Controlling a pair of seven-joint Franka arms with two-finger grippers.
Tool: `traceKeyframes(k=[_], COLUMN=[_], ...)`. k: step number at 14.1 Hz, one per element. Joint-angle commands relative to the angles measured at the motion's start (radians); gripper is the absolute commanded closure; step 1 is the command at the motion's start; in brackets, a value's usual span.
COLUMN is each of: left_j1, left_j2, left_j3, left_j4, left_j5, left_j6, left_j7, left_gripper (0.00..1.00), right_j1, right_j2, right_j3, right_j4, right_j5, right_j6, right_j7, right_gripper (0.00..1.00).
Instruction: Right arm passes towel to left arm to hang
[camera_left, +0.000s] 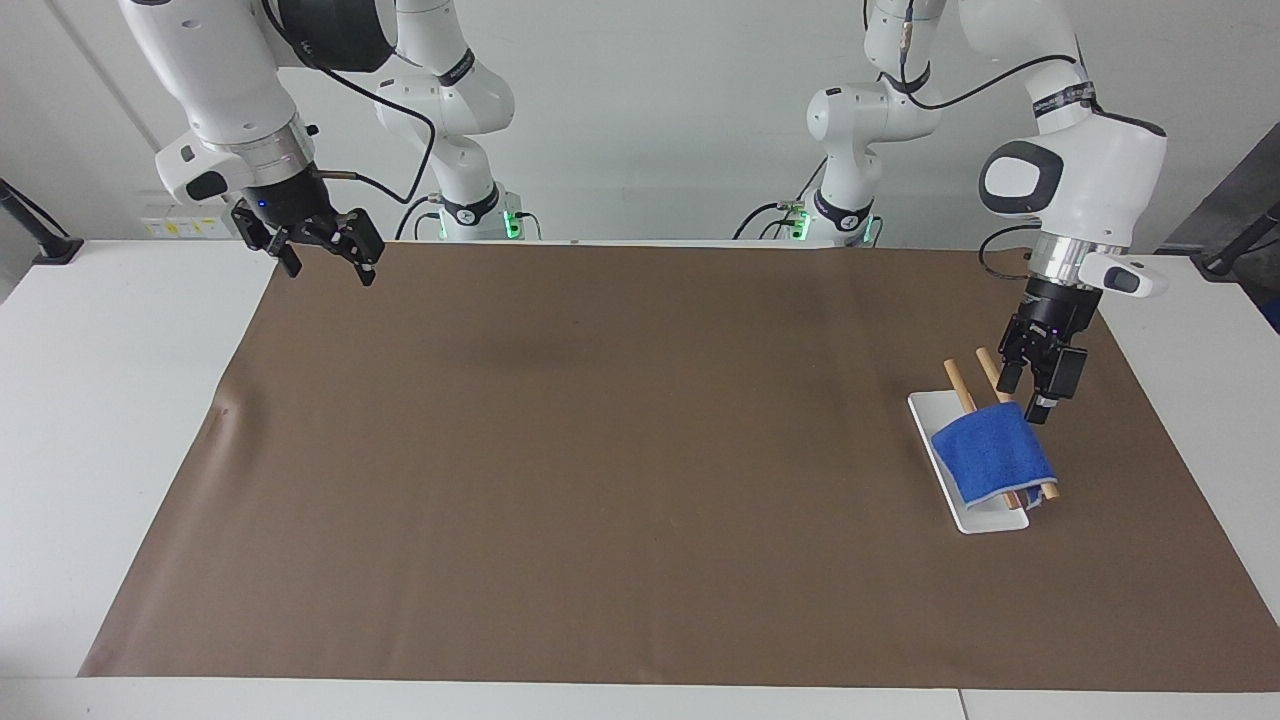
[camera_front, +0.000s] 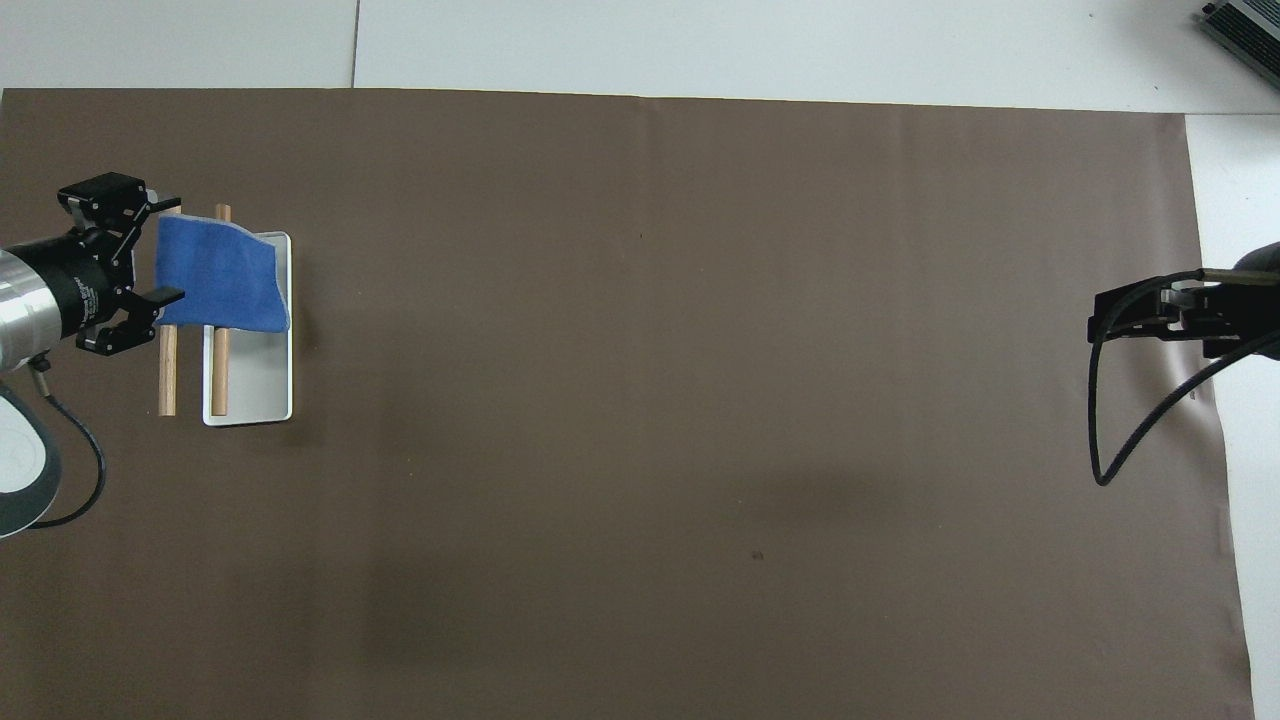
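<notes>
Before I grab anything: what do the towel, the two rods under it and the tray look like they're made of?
Towel: bright-blue soft cloth, matte and fuzzy, sagging over the rods; probably terry or microfibre.
Rods: light tan, matte round sticks; look like plain wood.
Tray: smooth white with rounded corners; plastic or coated metal, cannot tell which.

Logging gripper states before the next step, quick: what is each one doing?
Left gripper: open, empty, beside the towel on the rack.
Right gripper: open, empty, waiting over the mat's right edge.

Two arms (camera_left: 1070, 170) (camera_left: 230, 90), one towel (camera_left: 990, 452), two wooden rods (camera_left: 962, 385) (camera_left: 990, 372), one white tray (camera_left: 925, 420), one brown mat (camera_left: 600, 450).
</notes>
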Motion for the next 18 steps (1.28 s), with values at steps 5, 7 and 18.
traceKeyframes(k=[5, 7, 18], left_j1=[-0.132, -0.144, -0.127], left_j2=[-0.115, -0.107, 0.103], left_j3=[0.011, 0.005, 0.006], left_j4=[0.014, 0.080, 0.647], left_j5=[0.242, 0.297, 0.401], left_j6=[-0.282, -0.390, -0.896], left_j7=[0.383, 0.492, 0.955], left_gripper=[0.00, 0.00, 0.00], right_j1=[0.006, 0.001, -0.013], right_j2=[-0.023, -0.022, 0.010], right_j3=[-0.006, -0.006, -0.009], right_j4=[-0.030, -0.029, 0.077], right_j5=[0.015, 0.015, 0.062], right_j6=[0.010, 0.011, -0.094], right_j7=[-0.035, -0.098, -0.094], right_gripper=[0.00, 0.00, 0.00])
